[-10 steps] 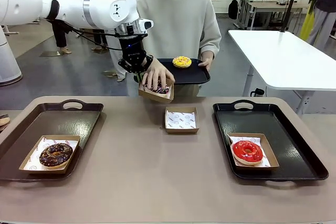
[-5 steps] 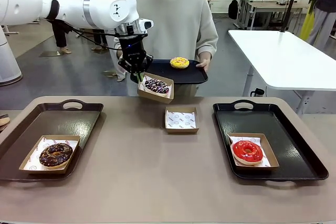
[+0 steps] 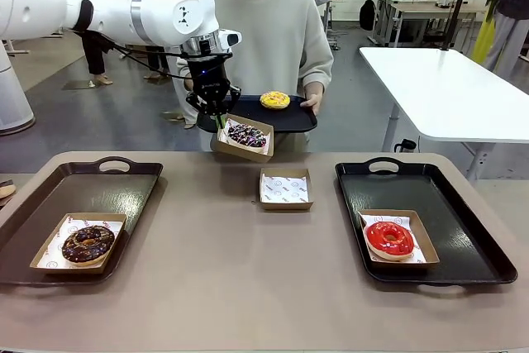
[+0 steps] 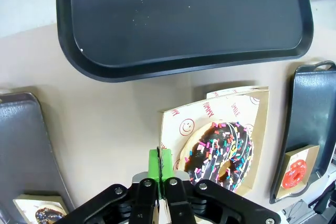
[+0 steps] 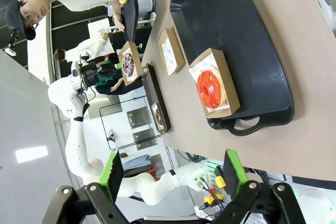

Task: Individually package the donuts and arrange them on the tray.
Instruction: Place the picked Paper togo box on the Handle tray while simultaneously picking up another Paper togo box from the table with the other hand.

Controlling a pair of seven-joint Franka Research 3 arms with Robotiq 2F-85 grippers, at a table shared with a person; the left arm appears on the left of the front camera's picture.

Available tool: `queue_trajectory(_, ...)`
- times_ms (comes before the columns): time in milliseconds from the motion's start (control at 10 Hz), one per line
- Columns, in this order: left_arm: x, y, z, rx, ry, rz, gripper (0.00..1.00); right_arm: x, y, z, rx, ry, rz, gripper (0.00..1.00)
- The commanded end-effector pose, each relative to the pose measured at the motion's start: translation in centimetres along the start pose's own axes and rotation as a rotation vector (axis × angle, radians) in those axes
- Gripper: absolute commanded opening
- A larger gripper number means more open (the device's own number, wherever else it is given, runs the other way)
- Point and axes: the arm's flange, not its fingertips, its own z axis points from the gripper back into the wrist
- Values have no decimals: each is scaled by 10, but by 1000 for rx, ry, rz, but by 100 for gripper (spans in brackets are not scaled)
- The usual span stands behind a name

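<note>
Left claw point(image 3: 217, 116) clamps shut on the box point(image 3: 258, 146) rim, sprinkled chocolate donut point(image 3: 246, 134) inside, above the tabletop point(image 3: 248, 279) far edge. Right claw point(image 5: 173, 161) gapes empty. Dark chocolate donut point(image 3: 87, 243) and red donut point(image 3: 389, 238) sit boxed on trays. Yellow donut point(image 3: 274, 100) is unboxed on the person's tray point(image 3: 302, 120).

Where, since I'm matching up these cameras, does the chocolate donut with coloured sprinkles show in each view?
Front view: sprinkled donut at upper middle, in the box pinched by the left hand.
Left wrist view: lower right of centre, beside the green pads.
Right wrist view: small, upper left, in its box.
Shared landmark: the red donut on its dark tray.
</note>
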Motion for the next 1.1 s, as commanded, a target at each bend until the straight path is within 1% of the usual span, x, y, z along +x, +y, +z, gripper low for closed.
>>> queue_trajectory(0, 0, 0, 0, 0, 0, 0, 1, 0, 0, 0, 0, 0, 0, 100)
queue_trajectory(100, 0, 13, 8, -40, 10, -59, 1, 7, 22, -13, -19, -41, 49, 100)
queue_trajectory(200, 2, 29, 20, -67, 9, -95, 1, 14, 52, -32, -39, -79, 70, 100)
queue_trajectory(300, -6, 51, 33, -87, 2, -118, 1, 17, 87, -57, -95, -95, 104, 100)
queue_trajectory(400, -12, 73, 47, -87, 1, -130, 1, 18, 120, -82, -141, -94, 131, 100)
queue_trajectory(500, -21, 95, 58, -68, -1, -147, 1, 12, 150, -112, -206, -80, 178, 100)
queue_trajectory(600, -31, 119, 65, -46, -13, -123, 1, 0, 177, -144, -262, -49, 224, 100)
queue_trajectory(800, -44, 175, 80, -49, -27, -49, 1, -8, 222, -216, -404, -29, 288, 100)
queue_trajectory(1000, -57, 217, 84, -38, -40, -2, 1, -15, 253, -277, -518, -44, 381, 100)
